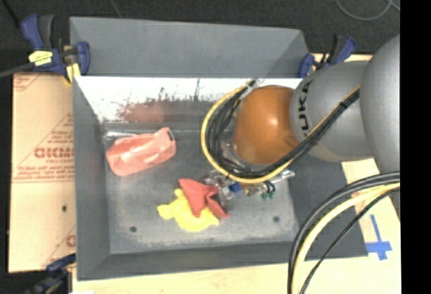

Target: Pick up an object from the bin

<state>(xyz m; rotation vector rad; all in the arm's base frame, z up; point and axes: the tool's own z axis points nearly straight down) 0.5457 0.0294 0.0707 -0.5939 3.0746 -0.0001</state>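
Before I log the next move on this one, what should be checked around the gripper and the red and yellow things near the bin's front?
1. Gripper is at a thing: ok, it is down at the red crumpled piece, front middle of the bin.
2. Red crumpled piece lies free of its neighbours: not ok, it overlaps the yellow piece.
3. Grasp made: cannot tell, the orange cover and cables hide the contact.
4. Pink soft block out of the way: ok, it lies apart to the left.
5. Clearance to the bin wall: ok, the gripper is well inside.
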